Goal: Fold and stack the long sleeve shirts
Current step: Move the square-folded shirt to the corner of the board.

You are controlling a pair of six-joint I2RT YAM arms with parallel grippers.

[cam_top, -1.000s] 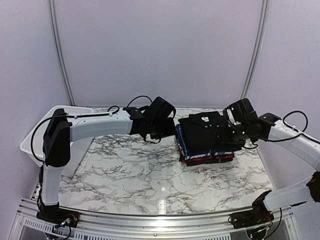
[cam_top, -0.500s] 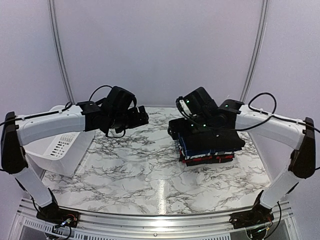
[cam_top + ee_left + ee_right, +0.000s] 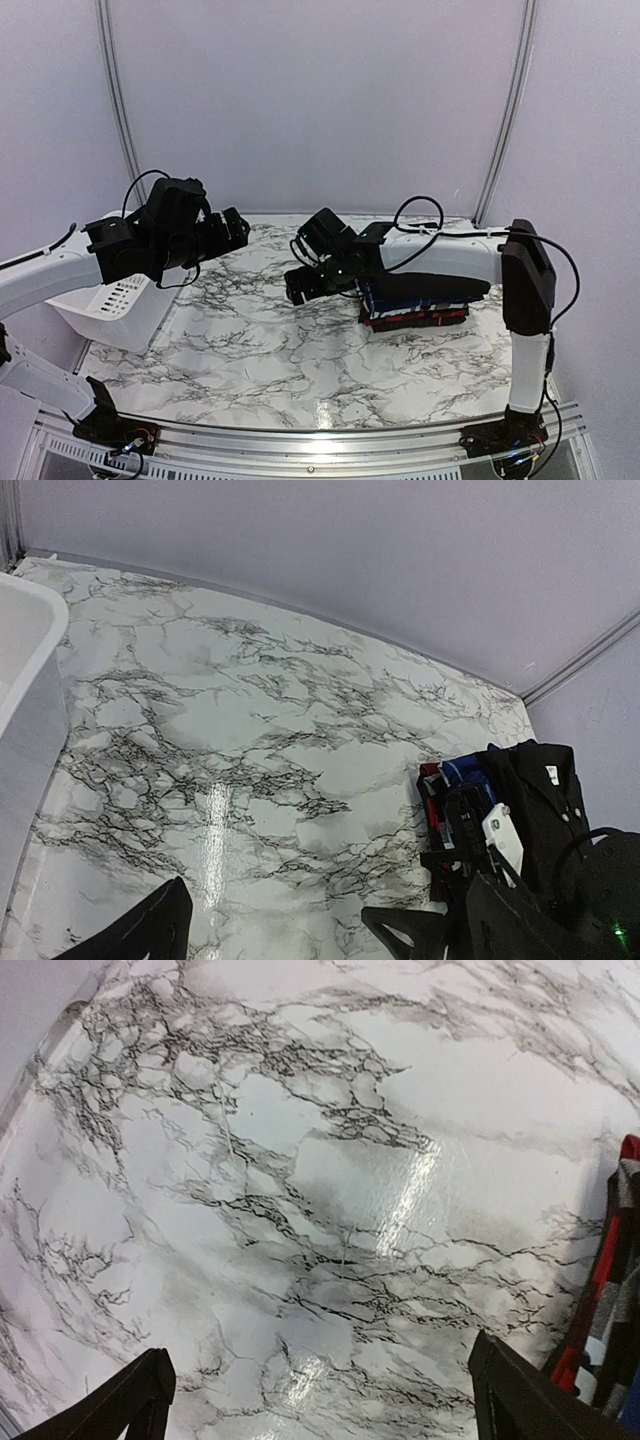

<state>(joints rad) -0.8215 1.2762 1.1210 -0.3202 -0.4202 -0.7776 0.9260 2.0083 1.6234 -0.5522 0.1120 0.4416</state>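
Note:
A stack of folded shirts (image 3: 415, 303) sits at the right of the marble table. A plain black shirt (image 3: 432, 287) lies on top, over blue-and-white, black-and-white and red plaid shirts (image 3: 418, 318). My right gripper (image 3: 296, 285) is open and empty, low over the table just left of the stack. My left gripper (image 3: 236, 228) is open and empty, raised near the basket, well left of the stack. The left wrist view shows the black shirt (image 3: 545, 790) on the stack and open fingers (image 3: 160, 928). The right wrist view shows the red plaid edge (image 3: 612, 1290) and open fingers (image 3: 140, 1395).
A white plastic basket (image 3: 105, 300) stands at the table's left edge, under my left arm; its rim shows in the left wrist view (image 3: 20, 650). Marble tabletop (image 3: 280, 350) lies between basket and stack. Purple walls enclose the back and sides.
My left gripper pulled back from the stack to the left and rose. My right arm swung across the stack to its left side and lowered toward the table.

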